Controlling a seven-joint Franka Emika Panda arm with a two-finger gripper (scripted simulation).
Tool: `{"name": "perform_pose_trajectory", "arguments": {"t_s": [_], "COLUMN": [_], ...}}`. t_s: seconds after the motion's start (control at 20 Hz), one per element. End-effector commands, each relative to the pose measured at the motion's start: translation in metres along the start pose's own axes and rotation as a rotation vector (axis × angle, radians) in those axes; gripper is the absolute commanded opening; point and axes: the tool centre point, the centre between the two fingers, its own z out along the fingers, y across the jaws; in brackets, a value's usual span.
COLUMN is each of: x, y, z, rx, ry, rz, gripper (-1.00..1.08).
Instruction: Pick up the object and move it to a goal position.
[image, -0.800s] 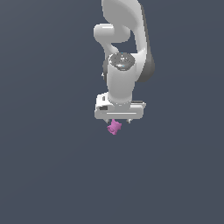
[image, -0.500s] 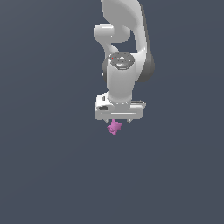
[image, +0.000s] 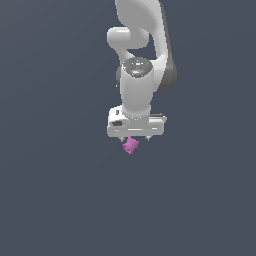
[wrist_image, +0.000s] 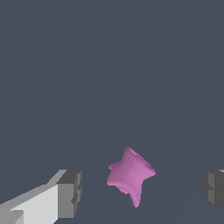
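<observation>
The object (image: 130, 145) is a tiny pink-magenta irregular piece, just below the white gripper (image: 135, 139) in the exterior view. In the wrist view the object (wrist_image: 130, 175) sits between the two grey fingertips (wrist_image: 70, 192), nearer the one on the white finger. The jaws stand wide apart and neither pad touches it. The gripper (wrist_image: 142, 190) is open, pointing down over the object. The white arm (image: 137, 75) rises above it.
A plain dark grey surface (image: 60, 200) fills both views. No other objects, edges or goal marker show.
</observation>
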Motion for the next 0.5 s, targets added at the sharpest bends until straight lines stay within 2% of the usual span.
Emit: {"name": "perform_pose_trajectory", "arguments": {"t_s": [0.0,0.45], "x": [-0.001,-0.01], "y": [0.0,0.001], "z": [0.001,0.017], "rx": [0.0,-0.002], "ry": [-0.001,-0.009], "rz": [0.008,0.123], "gripper": [1.0,1.0]}}
